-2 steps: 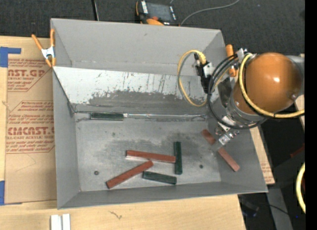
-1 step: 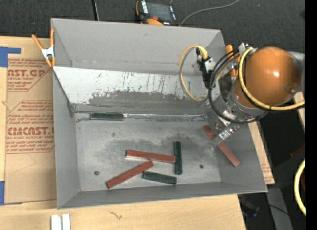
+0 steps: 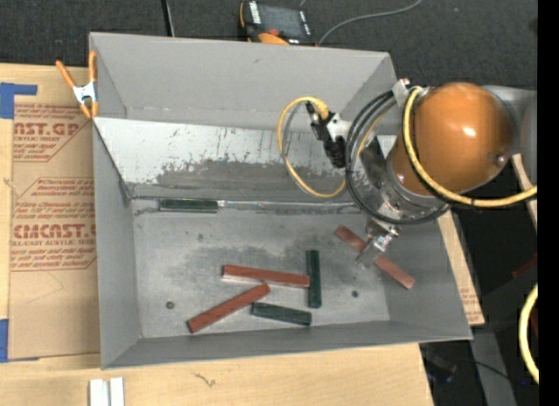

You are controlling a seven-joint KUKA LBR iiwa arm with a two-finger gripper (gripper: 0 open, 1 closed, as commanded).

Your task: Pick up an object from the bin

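My gripper [image 3: 376, 248] is low in the right part of the bin, right over the middle of a red-brown bar [image 3: 398, 275] that lies slanted on the floor. One end of the bar shows up-left of the gripper and the other down-right; the gripper hides its middle. A dark green bar [image 3: 312, 278] lies just to the left, pointing front to back.
Further left lie two more red-brown bars [image 3: 265, 276] [image 3: 227, 308] and a dark green bar [image 3: 281, 313] near the front wall. Another dark green bar [image 3: 188, 206] rests along the foot of the back wall. The right wall slopes up close behind the gripper.
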